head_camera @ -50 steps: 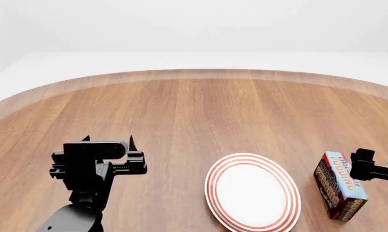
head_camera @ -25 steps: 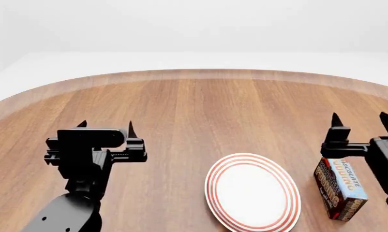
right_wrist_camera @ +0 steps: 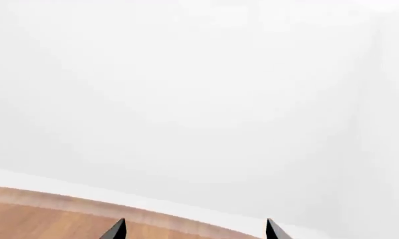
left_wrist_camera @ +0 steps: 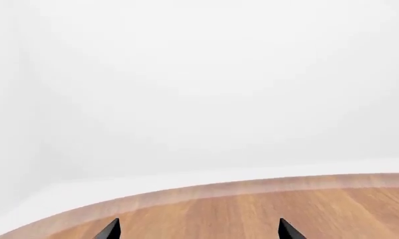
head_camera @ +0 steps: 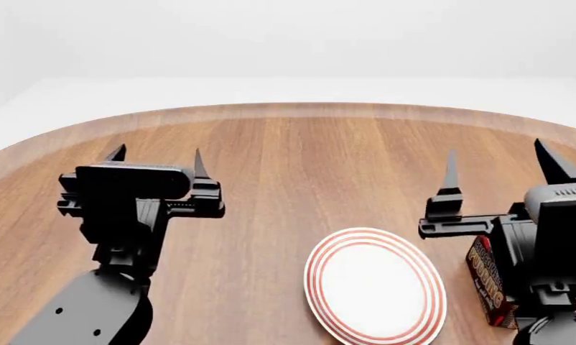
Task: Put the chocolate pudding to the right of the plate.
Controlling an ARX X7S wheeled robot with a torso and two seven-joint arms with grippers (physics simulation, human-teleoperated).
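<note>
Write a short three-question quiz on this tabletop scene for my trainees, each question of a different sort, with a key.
1. True or false: the chocolate pudding lies on the plate.
2. Multiple choice: the right gripper is A) shut on the carton, B) open and holding nothing, C) resting on the plate.
3. Fill in: the pudding carton sits to the ____ of the plate.

Key: 1 false, it lies on the table beside the plate. 2 B, and the left gripper is open too. 3 right.
</note>
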